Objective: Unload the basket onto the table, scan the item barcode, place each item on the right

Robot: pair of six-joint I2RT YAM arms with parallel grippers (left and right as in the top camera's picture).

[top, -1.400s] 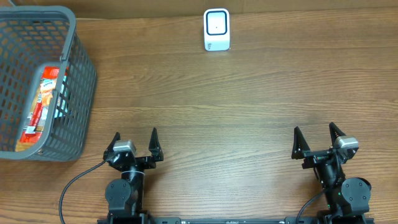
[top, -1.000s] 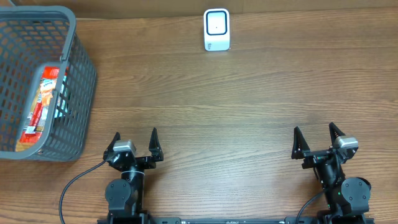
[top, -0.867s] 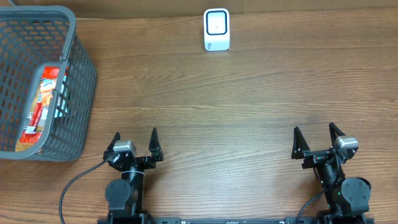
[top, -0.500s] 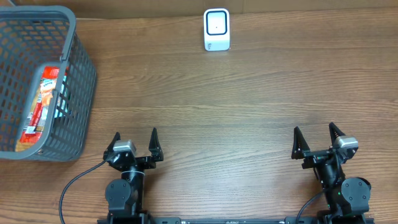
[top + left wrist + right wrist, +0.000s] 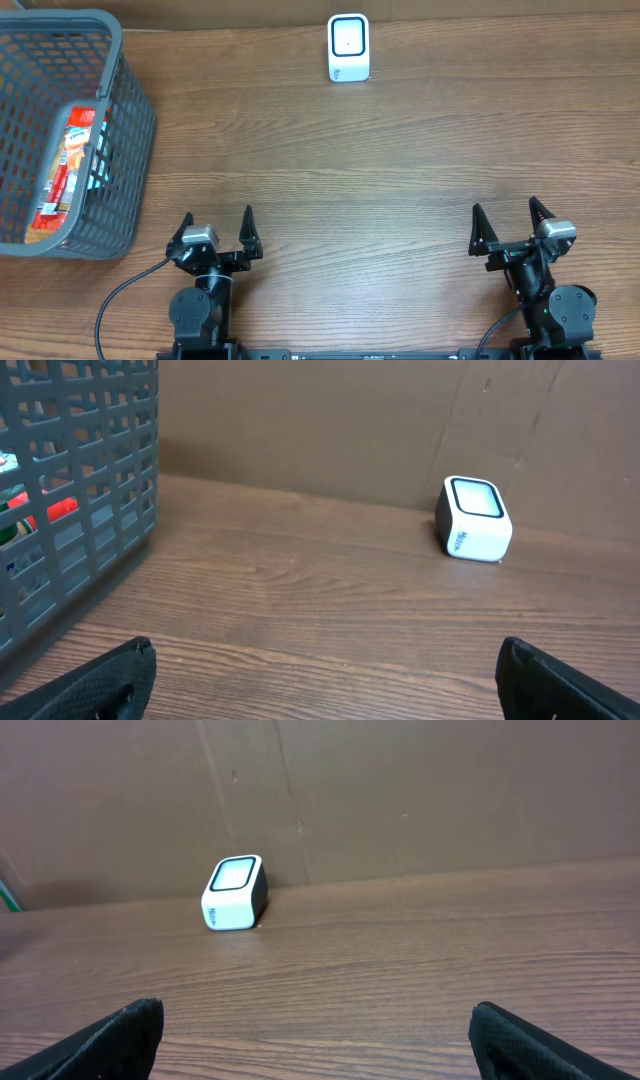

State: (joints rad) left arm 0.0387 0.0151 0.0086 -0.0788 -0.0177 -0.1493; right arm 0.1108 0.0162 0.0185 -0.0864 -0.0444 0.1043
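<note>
Flat red-orange packet point(image 5: 66, 170) lies inside the grey basket point(image 5: 138, 130) at worktop's left, probably light, crinkly and slippery though mesh obscures it, so pinch across a narrow edge; left gripper point(image 5: 217, 220) and right gripper point(image 5: 508, 212) both gape wide, empty.

Table point(image 5: 400, 150) across the whole frame: brown wood grain, smooth, with a soft low sheen along the boards. Upper left, the basket point(image 5: 135, 120) is grey plastic lattice, matt. Inside it, the packet point(image 5: 66, 165) looks like glossy printed film in red and orange. Top centre, the scanner point(image 5: 348, 45) has a smooth white plastic shell and a shiny window framed in dark. Behind it, in the wrist views, the backdrop point(image 5: 450, 790) reads as matt brown cardboard, creased. Along the bottom, the left gripper point(image 5: 217, 214) and right gripper point(image 5: 505, 206) show matt black, plastic-looking fingers.
</note>
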